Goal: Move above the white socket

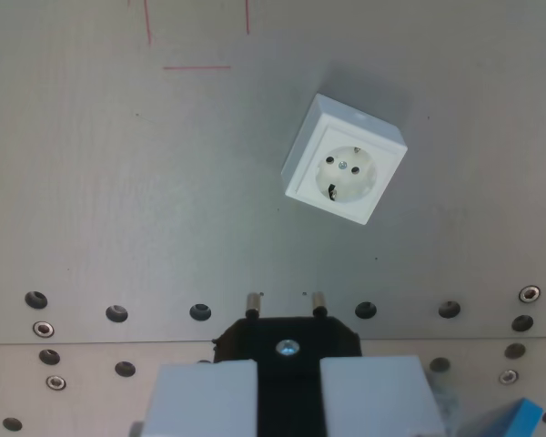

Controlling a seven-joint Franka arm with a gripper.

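White socket (345,160) is seen lying on the grey table (118,182), far and right of centre, turned at an angle, face up. Red marks (197,66) are drawn at the far left. Gripper (288,387) is seen at the near edge, its pale fingers (200,398) pinching a black plug (287,339) with two prongs pointing away, well apart from the socket.

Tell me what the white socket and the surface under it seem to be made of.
White socket: likely moulded plastic, smooth and slightly glossy, with crisp bevelled edges and an even white colour. Surface: probably metal, matt grey with a faint brushed sheen; the rows of drilled holes with threaded inserts suggest a mounting plate.
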